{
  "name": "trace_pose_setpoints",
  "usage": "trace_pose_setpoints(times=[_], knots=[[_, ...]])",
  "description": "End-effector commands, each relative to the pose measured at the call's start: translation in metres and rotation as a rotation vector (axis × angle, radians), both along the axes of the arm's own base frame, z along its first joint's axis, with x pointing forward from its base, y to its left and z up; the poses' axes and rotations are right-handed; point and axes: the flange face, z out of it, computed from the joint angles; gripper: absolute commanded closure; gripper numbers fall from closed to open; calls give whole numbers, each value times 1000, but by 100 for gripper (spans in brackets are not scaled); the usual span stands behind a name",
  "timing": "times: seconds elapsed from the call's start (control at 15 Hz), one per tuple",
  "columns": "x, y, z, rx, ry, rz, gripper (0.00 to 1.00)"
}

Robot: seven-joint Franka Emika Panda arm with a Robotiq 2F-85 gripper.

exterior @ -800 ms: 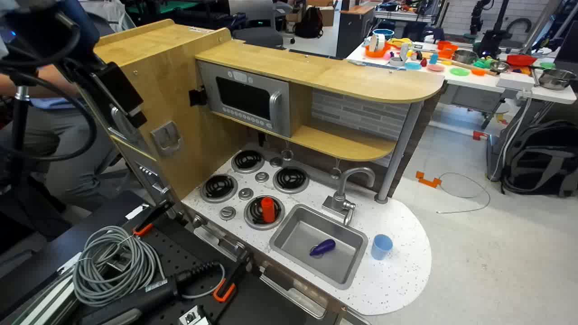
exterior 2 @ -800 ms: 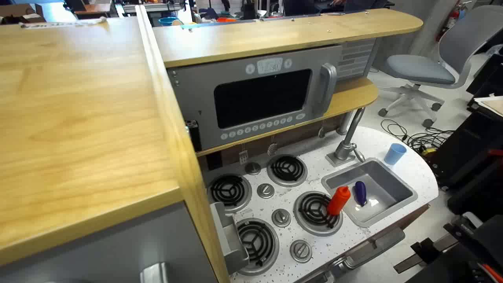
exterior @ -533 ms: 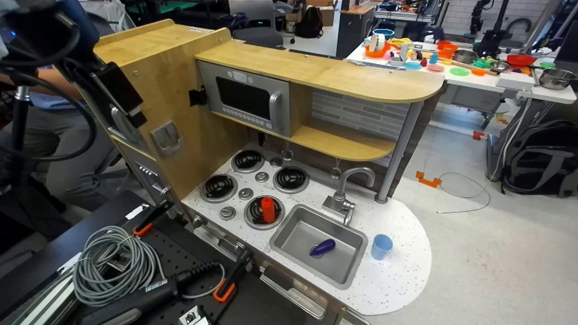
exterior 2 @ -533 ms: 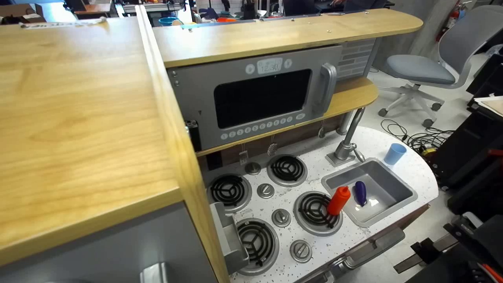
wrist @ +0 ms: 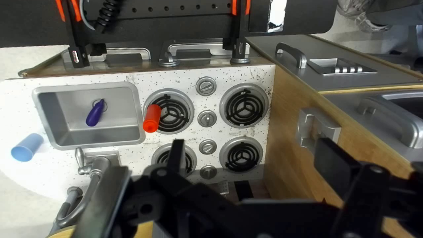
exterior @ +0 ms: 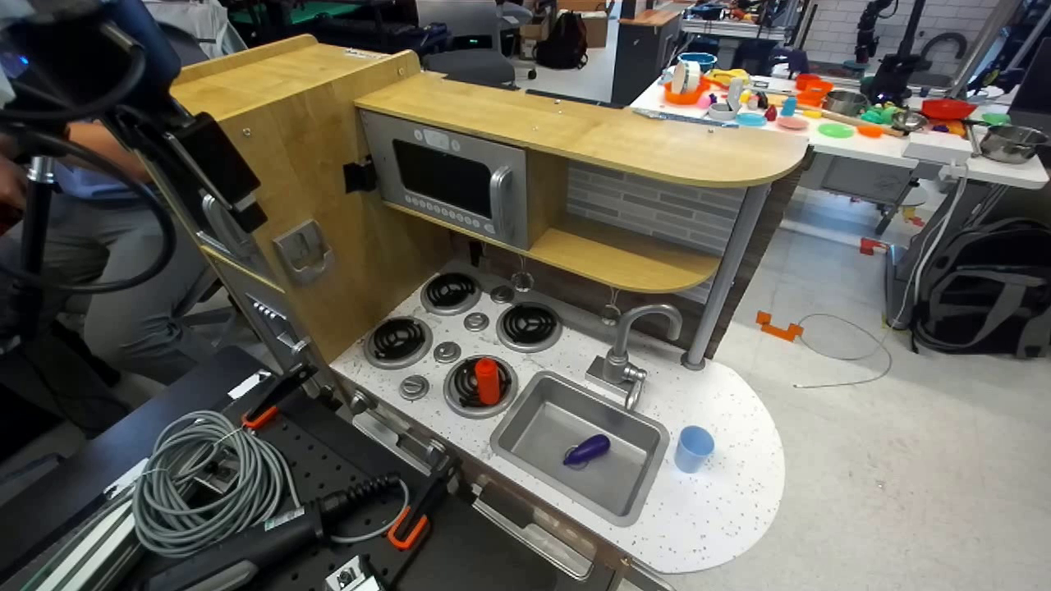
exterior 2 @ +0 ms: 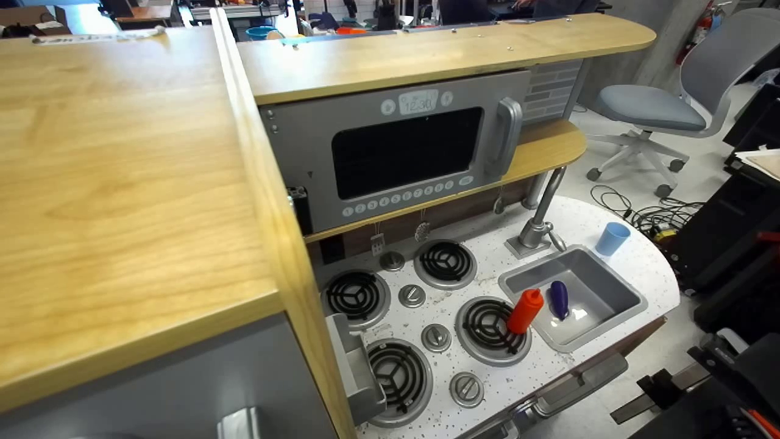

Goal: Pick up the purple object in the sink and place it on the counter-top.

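In an exterior view, the purple object (exterior: 588,450), shaped like an eggplant, lies on its side inside the sink (exterior: 566,417), near the middle of the sink floor. The sink is set into the white speckled surface (exterior: 731,509). A blue cup (exterior: 695,451) stands upright on the surface, just beside the sink rim. On the opposite side of the sink, a red bottle (exterior: 487,382) stands upright on the edge of a burner (exterior: 462,391). The faucet (exterior: 620,351) is fixed to the surface behind the sink.

In an exterior view, a gray microwave (exterior 2: 407,152) is mounted above the surface. The purple object lies inside the sink, between the red bottle and the blue cup, apart from both. A gray chair (exterior 2: 651,108) stands on the floor beyond the surface.

In the wrist view, the claw (wrist: 251,147) extends from the bottom edge. State of the claw: wide, with the two fingers (wrist: 335,166) well apart. In this view, one finger overlaps a rear burner (wrist: 191,162) and the opposite finger overlaps the wooden side panel (wrist: 287,132). The purple object is at the left, in the sink, well apart from the claw. Its narrow end lies over part of the round drain (wrist: 104,107) and points toward a gray handle (wrist: 130,50).
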Motion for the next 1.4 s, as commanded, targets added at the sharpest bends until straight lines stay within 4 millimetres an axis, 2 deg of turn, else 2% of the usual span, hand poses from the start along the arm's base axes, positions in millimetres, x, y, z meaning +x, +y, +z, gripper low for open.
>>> trace_pose_setpoints(times=[0.0,0.27,0.4,0.53,0.73,1.07,1.33], knots=[[0,0,1,0,1,0,0],[0,0,1,0,1,0,0],[13,-11,2,-9,-5,-18,0],[25,-28,5,-12,-11,-45,0],[45,-66,0,-21,-12,-82,0],[94,-118,-43,-24,-11,-155,0],[131,-160,-89,-49,-27,-219,0]])
